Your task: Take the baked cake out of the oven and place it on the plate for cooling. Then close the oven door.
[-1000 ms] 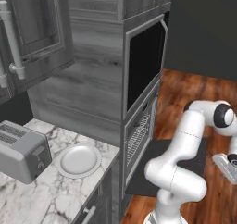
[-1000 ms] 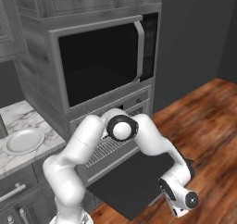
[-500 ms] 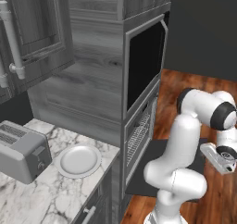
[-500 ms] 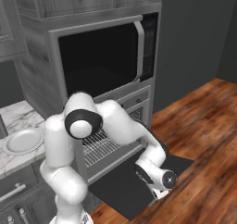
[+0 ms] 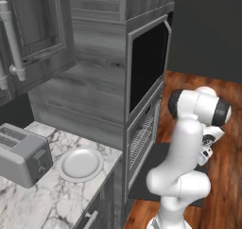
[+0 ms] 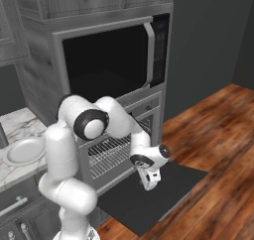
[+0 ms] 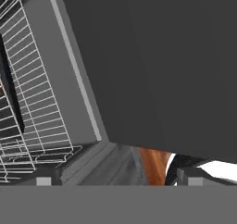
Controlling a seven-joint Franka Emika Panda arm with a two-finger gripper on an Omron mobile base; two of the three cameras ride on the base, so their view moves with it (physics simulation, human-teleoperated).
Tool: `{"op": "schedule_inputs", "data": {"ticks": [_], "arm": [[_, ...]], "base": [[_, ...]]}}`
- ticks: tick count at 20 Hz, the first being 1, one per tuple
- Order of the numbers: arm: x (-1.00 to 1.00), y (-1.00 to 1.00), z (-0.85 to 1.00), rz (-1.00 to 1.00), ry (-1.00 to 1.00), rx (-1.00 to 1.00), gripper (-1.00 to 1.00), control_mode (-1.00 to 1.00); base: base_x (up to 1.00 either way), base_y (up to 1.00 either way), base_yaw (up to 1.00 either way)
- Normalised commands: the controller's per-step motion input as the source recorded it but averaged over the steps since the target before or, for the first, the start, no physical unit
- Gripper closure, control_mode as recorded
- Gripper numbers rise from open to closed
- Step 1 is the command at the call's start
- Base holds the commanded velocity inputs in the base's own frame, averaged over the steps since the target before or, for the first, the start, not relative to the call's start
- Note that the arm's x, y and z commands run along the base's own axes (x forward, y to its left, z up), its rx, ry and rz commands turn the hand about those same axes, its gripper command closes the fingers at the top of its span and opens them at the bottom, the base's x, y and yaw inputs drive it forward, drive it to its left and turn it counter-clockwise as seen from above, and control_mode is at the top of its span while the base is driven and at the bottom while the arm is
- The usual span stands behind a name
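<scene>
Swung from lower right toward frame centre, pincer (image 6: 150, 183) now hanging apart over lowered oven door (image 6: 149, 194), freeing racks; plate (image 5: 80, 164) waiting, lower left table (image 5: 42, 199).

Oven door (image 6: 149, 199) was dark grey; wire racks (image 6: 109, 154) silver-white. Plate (image 5: 79, 164) pale grey-white on white, grey-veined marble counter (image 5: 52, 202). Toaster (image 5: 21, 154) grey. Floor (image 6: 218, 150) reddish-brown wood.
</scene>
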Motion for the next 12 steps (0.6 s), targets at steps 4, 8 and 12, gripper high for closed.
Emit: {"op": "schedule_inputs", "data": {"ticks": [4, 8, 12], "arm": [[0.68, 0.06, -0.7, 0.0, 0.27, 0.55, -1.0, -1.0], [0.77, 0.01, -0.82, 0.0, 0.24, 0.6, -1.0, -1.0], [0.78, 0.21, -0.93, -0.02, 0.1, 0.37, -1.0, -1.0]], "base": [[0.0, 0.0, 0.0], [0.0, 0.0, 0.0], [0.0, 0.0, 0.0]]}}
